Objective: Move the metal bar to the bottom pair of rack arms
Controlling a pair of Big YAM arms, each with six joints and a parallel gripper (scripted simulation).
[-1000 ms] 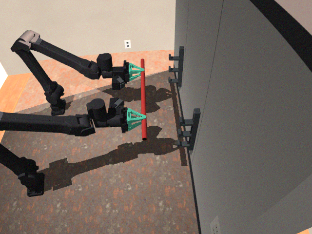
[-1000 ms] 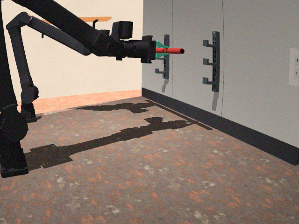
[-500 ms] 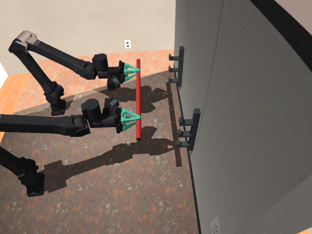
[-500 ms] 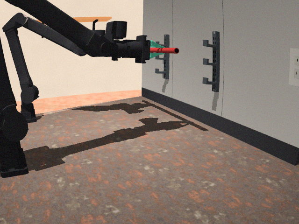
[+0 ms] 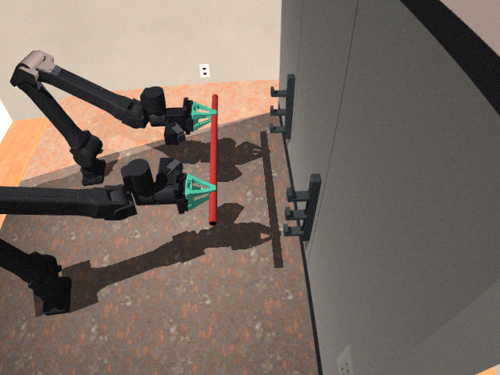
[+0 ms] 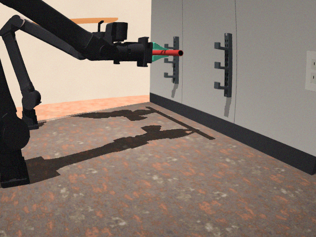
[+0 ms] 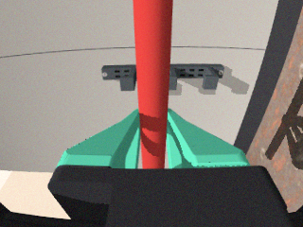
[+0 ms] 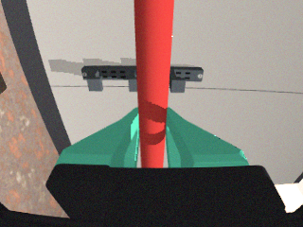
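A red metal bar (image 5: 213,153) (image 6: 176,53) (image 7: 153,57) (image 8: 153,52) is held roughly level in the air, clear of the wall rack. My left gripper (image 5: 216,112) (image 7: 153,115) is shut on it near its far end. My right gripper (image 5: 215,187) (image 8: 152,113) is shut on it nearer its near end. The bottom rack arms show on the far upright (image 5: 277,129) (image 6: 169,75) and on the near upright (image 5: 294,231) (image 6: 219,86). Nothing lies on them. In the exterior view the left gripper is hidden behind the right arm.
The rack's far rail (image 5: 290,101) (image 6: 176,61) and near rail (image 5: 312,209) (image 6: 228,63) are fixed to the grey wall (image 5: 383,201). Each bears middle and top arms above the bottom one, all bare. Shadows fall on the floor (image 5: 169,330).
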